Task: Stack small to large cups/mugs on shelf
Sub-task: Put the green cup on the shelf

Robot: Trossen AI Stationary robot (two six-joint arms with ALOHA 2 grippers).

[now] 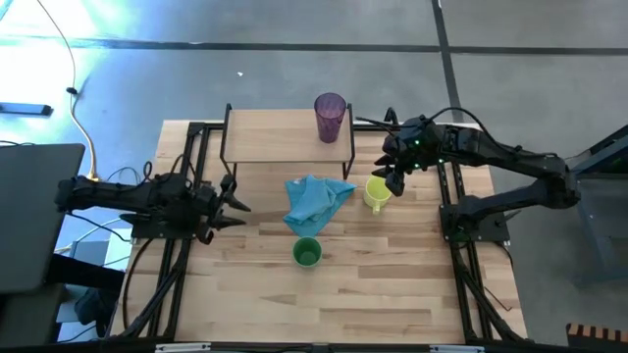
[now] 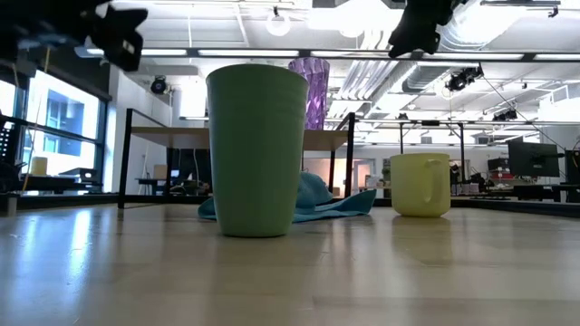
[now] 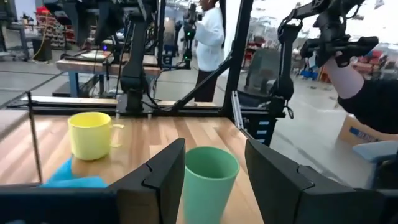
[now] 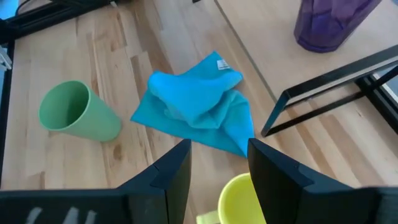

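Observation:
The purple ribbed tumbler (image 1: 330, 117) stands upright on the shelf (image 1: 280, 135) near its right end. The yellow mug (image 1: 377, 192) stands on the table right of the light blue cloth (image 1: 314, 201). The green cup (image 1: 307, 253) stands upright nearer the front. My right gripper (image 1: 395, 169) is open and hovers well above the mug (image 4: 239, 199), touching nothing. My left gripper (image 1: 235, 204) is open at the table's left, its fingers pointing toward the green cup (image 3: 208, 177).
The cloth lies crumpled on the table between the shelf's front legs (image 1: 344, 169) and the green cup. Black frame rails (image 1: 186, 196) run along the table's left and right sides. A person (image 3: 208, 37) stands in the room beyond the table. Bare shelf top lies left of the tumbler.

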